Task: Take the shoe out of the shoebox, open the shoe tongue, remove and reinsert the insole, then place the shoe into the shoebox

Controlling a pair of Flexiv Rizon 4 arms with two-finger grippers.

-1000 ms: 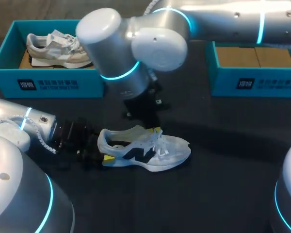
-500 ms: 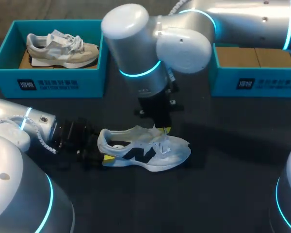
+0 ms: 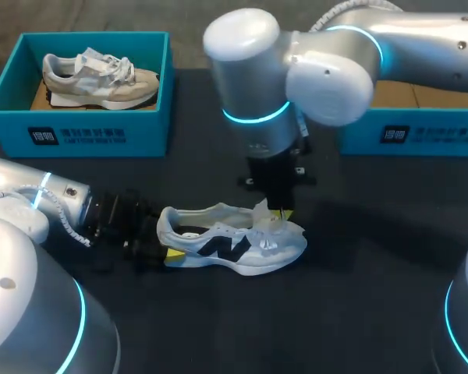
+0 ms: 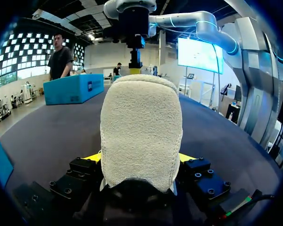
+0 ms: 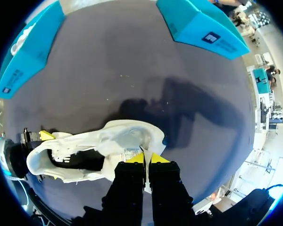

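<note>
So the white shoe point(image 3: 234, 241) is standing upright near the middle of the table point(image 3: 359, 312), toe pointing toward my right, sole down; the table top is a dark, matte sheet, and in the right wrist view the arm throws a broad soft shadow across it just past the toe. The left gripper point(image 3: 168, 253) comes in low from the left and is clamped on the heel; in the left wrist view the fuzzy heel fills the gap, with a yellow fingertip point(image 4: 92, 156) pressed against each side. The right gripper point(image 5: 146, 159) hangs straight down over the front of the shoe, fingers pinched together on the tongue point(image 5: 144, 151), which stands up as a thin white strip between the yellow tips.

At the back of the table, far left, sits a teal shoebox point(image 3: 78, 136) with a beige shoe point(image 3: 101, 78) lying inside; a second teal shoebox point(image 3: 409, 132) sits far right, partly hidden behind the right arm, brown cardboard showing on its floor; both are well apart from the white shoe.
</note>
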